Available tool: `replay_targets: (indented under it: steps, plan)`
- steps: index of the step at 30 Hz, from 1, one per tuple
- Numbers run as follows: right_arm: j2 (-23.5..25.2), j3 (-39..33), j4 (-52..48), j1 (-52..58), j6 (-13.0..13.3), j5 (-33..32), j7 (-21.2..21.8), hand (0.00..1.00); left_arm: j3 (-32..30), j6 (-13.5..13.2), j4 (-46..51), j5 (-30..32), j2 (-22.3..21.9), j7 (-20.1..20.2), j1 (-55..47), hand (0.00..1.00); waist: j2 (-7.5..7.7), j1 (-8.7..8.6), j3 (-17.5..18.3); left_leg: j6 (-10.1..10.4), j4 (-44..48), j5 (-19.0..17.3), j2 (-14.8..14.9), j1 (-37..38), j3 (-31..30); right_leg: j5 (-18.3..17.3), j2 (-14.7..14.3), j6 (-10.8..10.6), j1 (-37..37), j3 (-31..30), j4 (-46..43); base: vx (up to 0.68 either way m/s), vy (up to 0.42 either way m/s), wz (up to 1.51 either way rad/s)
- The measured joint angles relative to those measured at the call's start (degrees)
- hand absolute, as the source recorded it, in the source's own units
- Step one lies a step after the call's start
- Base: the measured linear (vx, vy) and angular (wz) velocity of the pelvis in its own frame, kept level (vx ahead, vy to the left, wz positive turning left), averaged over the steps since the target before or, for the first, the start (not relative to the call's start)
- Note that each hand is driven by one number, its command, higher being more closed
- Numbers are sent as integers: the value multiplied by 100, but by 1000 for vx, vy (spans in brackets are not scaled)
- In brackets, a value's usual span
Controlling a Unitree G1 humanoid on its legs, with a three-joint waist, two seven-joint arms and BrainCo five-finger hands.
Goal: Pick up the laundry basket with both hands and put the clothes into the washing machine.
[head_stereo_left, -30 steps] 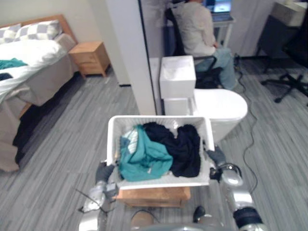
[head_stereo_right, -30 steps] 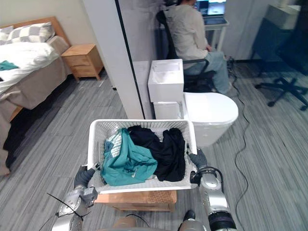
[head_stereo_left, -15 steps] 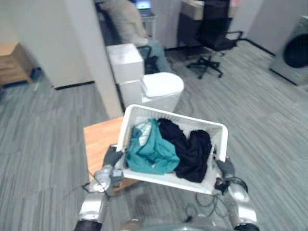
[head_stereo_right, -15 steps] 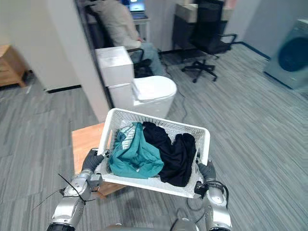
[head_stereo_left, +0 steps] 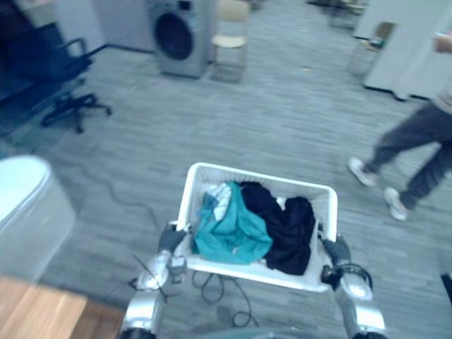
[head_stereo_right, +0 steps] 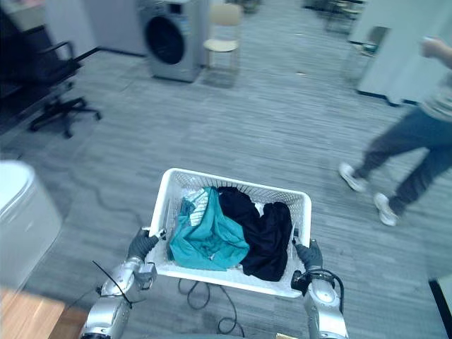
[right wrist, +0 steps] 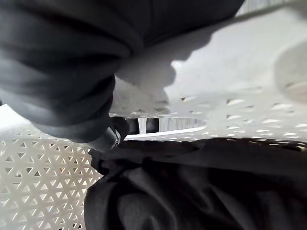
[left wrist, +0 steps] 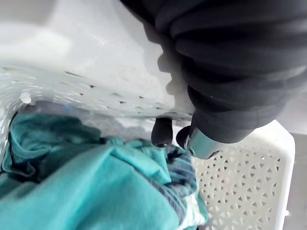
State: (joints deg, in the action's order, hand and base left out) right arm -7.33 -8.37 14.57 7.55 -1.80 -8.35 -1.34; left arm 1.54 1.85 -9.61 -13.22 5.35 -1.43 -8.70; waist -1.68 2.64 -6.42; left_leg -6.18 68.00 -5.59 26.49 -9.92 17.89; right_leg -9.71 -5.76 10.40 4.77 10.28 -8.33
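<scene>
View has swung since half a second ago: the partition and seated person are gone. Black swivel office chair (head_stereo_right: pixel 53 85) sits far left, grey front-loading washing machine (head_stereo_right: pixel 168 39) well ahead. Left hand (head_stereo_right: pixel 143 244) curls over the left rim of the white perforated plastic laundry basket (head_stereo_right: pixel 240 189), still carried off the floor. Inside lie a crumpled teal garment (head_stereo_right: pixel 210 240) and a black garment (head_stereo_right: pixel 267 236), touching. Right hand (head_stereo_right: pixel 309 253) hooks its fingers through the right handle slot. Walking person (head_stereo_right: pixel 406 152) is far right.
</scene>
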Motion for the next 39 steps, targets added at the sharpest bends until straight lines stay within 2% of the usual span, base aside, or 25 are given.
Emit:
replay_targets:
  steps: [1,3,5,7,8,10,12,14,15,16,17,21,23,25,26,27,28,29,30,31,32,33,35,37,39]
  plan:
    - [-93,55,9,-21,-40,0,18,100,-8,-3,2,-17,-73,-14,-95,100,26,223,-100,653,-262,-460,-1144,-703,-821,-5,140,-45,68,-421,13,267,177,-175]
    - [-95,228,9,-61,-117,-1,24,100,-122,0,-13,-67,-5,-22,-169,100,-39,336,-178,619,-1140,-618,-1307,-1033,-690,89,185,-372,320,-722,201,332,174,-147]
    - [-27,333,-9,-62,-117,-3,21,100,-215,1,-32,-195,78,-12,-222,100,-5,331,-233,586,-2614,-621,-1065,-1245,-180,46,305,-574,533,-753,434,420,160,-87]
    - [-113,351,-32,-67,-116,-1,-5,100,-221,-3,-27,-199,-3,-12,-253,100,2,275,-136,926,-4307,-348,-1430,-1046,-52,-74,622,-953,632,-400,484,469,226,-60]
    - [-2,301,-40,-112,-95,-2,-59,100,-236,-1,-53,-198,53,-18,-78,100,183,209,-101,603,-4552,-101,-1886,-938,-1,-184,958,-1173,630,-436,481,534,295,-16]
    - [20,153,-95,-210,-57,-1,-124,100,-226,3,-78,-194,25,2,131,100,232,-78,-176,438,-3438,-183,-1832,-1348,83,-178,1112,-1239,777,-433,390,673,384,54]
    - [24,222,-76,-193,-89,14,-100,100,-268,2,-193,-197,21,-60,62,100,343,110,-160,284,-2965,-414,-1919,-1163,177,-267,1296,-1383,633,-545,-697,594,362,14]
    - [83,212,-85,-48,-55,90,-59,100,-257,-6,-98,-196,53,-73,-110,100,399,105,-143,415,-3899,-1154,-2528,-94,60,432,1812,-1861,-355,-581,-3784,534,309,54]
    - [124,171,-64,-27,-55,133,-59,100,-260,-6,-97,-196,92,-78,-108,100,468,57,-162,392,-3990,-1177,-2687,58,62,600,1972,-1957,-692,-600,-4589,528,207,83]
    - [213,152,11,-84,-71,223,-10,100,-316,-4,-88,-196,119,-110,-177,100,468,-8,-222,392,-4233,-1253,-2883,444,-18,603,2195,-1893,-1277,-531,-5828,516,140,48]
    - [250,188,54,-110,-95,248,37,100,-344,1,-67,-196,118,-126,-280,100,308,-11,-312,353,-4643,-1299,-2934,948,-104,319,2176,-1470,-1702,-383,-6362,513,120,29]
    - [385,206,-37,-47,-89,250,41,100,-326,0,180,-195,222,-120,-436,100,12,-215,-412,479,-5650,-1239,-2949,2087,-361,-203,2133,-1210,-2737,544,-4902,512,83,25]
    - [419,137,-131,-40,-89,249,30,100,-282,-4,241,-195,235,-117,-368,100,10,-348,-416,702,-5921,-1338,-2894,2431,-382,68,1996,-1253,-2951,860,-2787,481,-29,46]
    - [417,100,-292,70,-88,252,0,100,-194,-4,236,-194,244,-121,-283,100,92,-358,-389,1050,-6272,-1535,-2867,3036,-371,947,1771,-1359,-2851,1012,-226,680,-134,37]
    - [400,122,-326,123,-88,257,-15,100,-194,0,235,-191,221,-120,-306,100,89,-370,-386,1183,-6302,-1609,-2800,3261,-381,926,1738,-1297,-2851,1012,-325,828,-190,37]
    - [426,167,-354,214,-90,289,-55,100,-216,5,229,-185,195,-120,-405,100,116,-423,-344,1509,-5784,-1805,-2589,3413,-393,1146,1598,-765,-2844,789,-823,770,-241,38]
    - [439,174,-420,334,-94,366,-97,100,-224,9,232,-178,149,-123,-504,100,92,-493,-328,1444,-4381,-1790,-2179,3075,-360,1331,1439,-565,-2764,665,-1312,780,-285,48]
    - [420,168,-554,451,-94,384,-99,100,-206,9,236,-177,130,-107,-516,100,-3,-503,-321,1070,-3345,-1552,-1830,2690,-363,1332,1373,-573,-2649,787,-1469,769,-353,35]
    - [324,195,-917,646,-96,380,-107,100,-227,7,267,-178,-18,-74,-559,100,-305,-456,-393,405,-1453,-113,-1144,1881,-394,999,1025,-646,-2343,1005,-1657,782,-275,-35]
    - [193,363,-1116,719,-107,388,-114,100,-378,0,311,-186,-190,-67,-757,100,-445,-288,-373,616,-646,2211,-853,1361,-662,689,646,-567,-1988,730,-1591,941,-231,-84]
    - [169,387,-1199,743,-107,391,-114,100,-411,-3,385,-186,-252,-63,-819,100,-463,-130,-380,816,50,2211,-855,834,-894,494,526,-526,-1717,635,-1515,785,-97,-105]
    - [192,367,-1192,733,-107,390,-145,100,-394,-3,500,-184,-234,-33,-820,100,-405,-71,-420,870,662,1530,-851,263,-950,306,454,-517,-1396,528,-1418,769,-70,-72]
    - [205,408,-1193,709,-99,383,-189,100,-417,-12,539,-185,-173,13,-852,100,-217,-6,-497,549,687,474,-823,-439,-559,126,426,-572,-603,251,-935,805,-41,-57]
    - [209,405,-1186,661,-91,383,-215,100,-416,-124,546,-186,-174,13,-886,100,-30,91,-485,551,-916,-94,-730,-848,199,40,545,-757,187,26,-307,874,17,-62]
    - [113,373,-1149,525,-70,391,-227,100,-392,-215,577,-186,-254,12,-873,100,-7,103,-494,744,-3500,27,-870,-861,664,-86,639,-956,767,-76,73,734,101,-48]
